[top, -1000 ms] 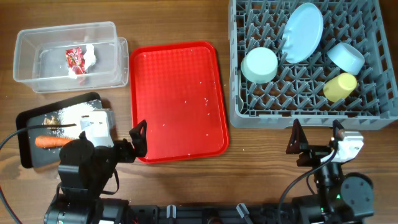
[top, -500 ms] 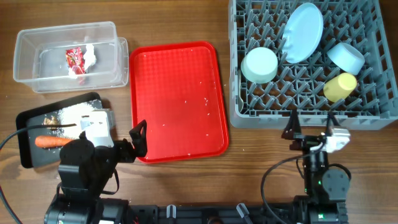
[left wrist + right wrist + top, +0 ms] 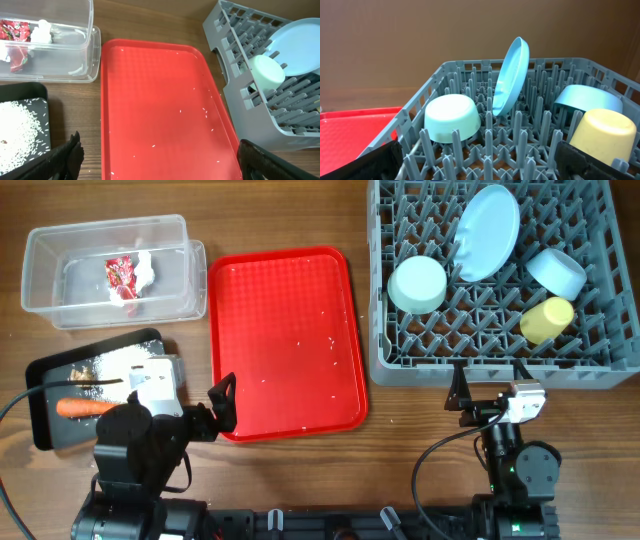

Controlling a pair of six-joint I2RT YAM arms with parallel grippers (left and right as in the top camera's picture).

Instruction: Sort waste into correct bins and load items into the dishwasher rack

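Rack [image 3: 420,370]: grey square crate with a grid of upright pegs, at the far right of the table [image 3: 300,210]. Its load is as follows:
- plate [image 3: 488,232], pale blue, standing on edge between pegs at the back
- green bowl [image 3: 417,285], tipped over, at the front left
- blue bowl [image 3: 556,271], tipped over, at the right
- cup [image 3: 547,319], yellow, just in front of the blue bowl

Tub [image 3: 45,280], far left: clear plastic, holds the red wrapper [image 3: 121,275] and the white tissue [image 3: 143,268], which touch each other

Black tray [image 3: 45,370], near left, partly hidden by the left arm: holds rice [image 3: 118,363] and an orange carrot [image 3: 85,408]

Red tray [image 3: 290,300], between tub and rack: bears stray grains [image 3: 300,345]

Left gripper [image 3: 222,405]: jaws spread wide, nothing between them, over the near edge of the red tray

Right gripper [image 3: 490,395]: jaws spread wide, nothing held, just in front of the rack's near wall
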